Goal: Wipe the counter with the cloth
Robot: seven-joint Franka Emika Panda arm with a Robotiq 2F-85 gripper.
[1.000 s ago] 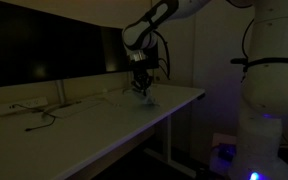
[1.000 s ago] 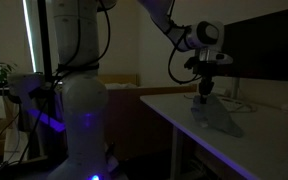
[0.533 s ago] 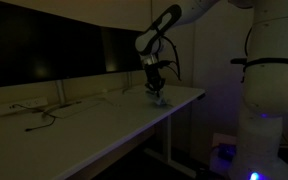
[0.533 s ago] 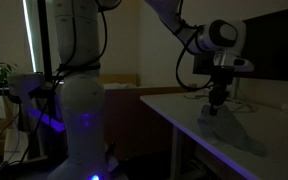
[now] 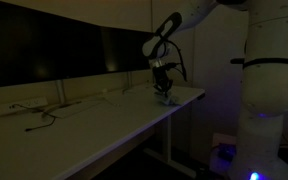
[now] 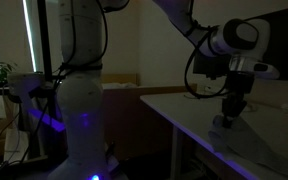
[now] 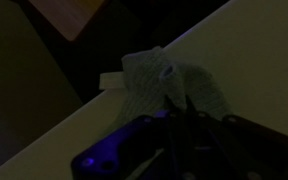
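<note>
The room is dark. A pale mesh cloth [image 5: 168, 100] lies on the white counter [image 5: 84, 125] near its far end by the front edge. It also shows in an exterior view [image 6: 242, 136] and in the wrist view [image 7: 169, 82]. My gripper [image 5: 165, 93] points straight down onto the cloth. Its fingers are close together and pinch the cloth's middle above the counter [image 6: 184, 108]. In the wrist view the fingertips [image 7: 174, 106] meet on the cloth, close to the counter's edge [image 7: 254, 60].
Dark monitors [image 5: 54, 50] stand along the back of the counter and show in both exterior views [image 6: 274, 45]. Cables [image 5: 39, 115] lie on the counter's other half. The robot's white base [image 5: 269, 164] stands beside the desk. The floor drops away past the edge.
My gripper has dragged the cloth along the counter, away from the cables and toward the counter's end, still holding it.
</note>
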